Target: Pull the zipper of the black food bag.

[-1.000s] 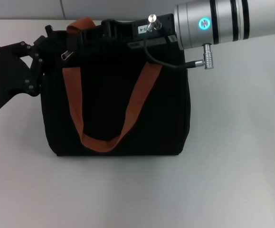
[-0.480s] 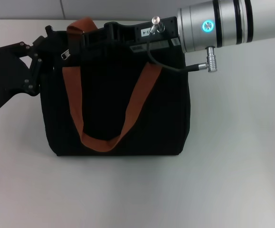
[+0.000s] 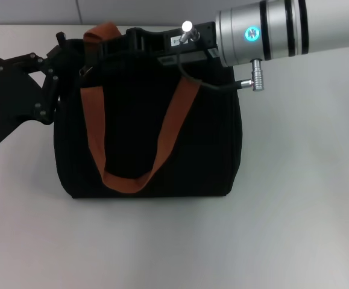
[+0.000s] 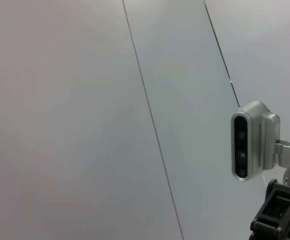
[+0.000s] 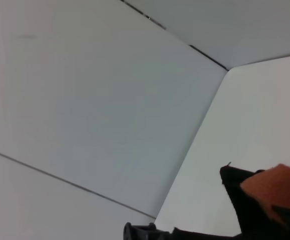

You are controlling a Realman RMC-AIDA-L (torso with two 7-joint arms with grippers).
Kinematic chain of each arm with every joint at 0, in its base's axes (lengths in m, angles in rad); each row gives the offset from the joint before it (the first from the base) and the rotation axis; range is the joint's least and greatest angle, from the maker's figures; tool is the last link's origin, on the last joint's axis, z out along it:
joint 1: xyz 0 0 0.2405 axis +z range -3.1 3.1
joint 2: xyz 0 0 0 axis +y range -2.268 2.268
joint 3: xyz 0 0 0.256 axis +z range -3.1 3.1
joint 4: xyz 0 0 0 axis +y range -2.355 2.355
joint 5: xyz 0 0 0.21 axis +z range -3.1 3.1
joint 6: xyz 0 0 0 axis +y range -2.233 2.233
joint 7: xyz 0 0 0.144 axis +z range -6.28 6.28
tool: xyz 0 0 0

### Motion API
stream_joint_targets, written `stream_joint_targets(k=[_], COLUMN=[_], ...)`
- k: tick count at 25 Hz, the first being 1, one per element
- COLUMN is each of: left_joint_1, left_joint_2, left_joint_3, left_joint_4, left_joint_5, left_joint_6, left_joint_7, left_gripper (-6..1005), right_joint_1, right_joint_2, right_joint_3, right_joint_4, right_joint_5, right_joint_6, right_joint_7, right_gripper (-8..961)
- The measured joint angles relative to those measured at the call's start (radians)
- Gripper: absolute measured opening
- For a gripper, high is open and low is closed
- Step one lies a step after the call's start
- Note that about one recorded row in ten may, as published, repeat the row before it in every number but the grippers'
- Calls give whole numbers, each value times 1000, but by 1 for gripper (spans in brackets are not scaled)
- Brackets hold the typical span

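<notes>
The black food bag (image 3: 144,138) stands upright mid-table, with one rust-brown handle (image 3: 132,144) hanging down its front and the other (image 3: 99,31) at its top left. A corner of the bag (image 5: 245,200) and a handle (image 5: 280,192) show in the right wrist view. The zipper (image 3: 87,71) is only a small silver glint near the bag's top left corner. My black left gripper (image 3: 62,51) sits against that corner. My right gripper (image 3: 117,43) reaches from the right along the bag's top, on the silver arm (image 3: 264,30).
The bag sits on a white table (image 3: 295,211), with a pale wall behind it. A silver cable plug (image 3: 255,75) and a black cable hang from the right arm over the bag's top right. The left wrist view shows the wall and the right arm's wrist camera (image 4: 250,147).
The right arm has shifted slightly left along the bag's top. The left gripper has edged a little toward the bag. The silver slider shows less than before.
</notes>
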Motion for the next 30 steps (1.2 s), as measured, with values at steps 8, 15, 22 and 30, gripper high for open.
stream_joint_targets(k=[8, 15, 22, 30], left_joint_1=[-11, -11, -11, -11], left_joint_2=[-1, 0, -1, -1], left_joint_3=[-1, -3, 0, 1], left_joint_4=[-38, -39, -41, -48], left_joint_5=[-1, 0, 0, -1], left_joint_6=[-3, 1, 4, 7], left_joint_7=[60, 54, 53, 52], left_gripper=[16, 17, 17, 17], right_joint_1=[-6, -16, -5, -9], right_joint_2=[-1, -1, -1, -1], right_joint_3=[-80, -81, -98, -106], right_joint_4=[1, 3, 1, 4], right_joint_5=[75, 75, 75, 105], right_joint_6=[17, 38, 52, 67], right_joint_7=[1, -1, -6, -70], right_gripper=[437, 436, 387, 149])
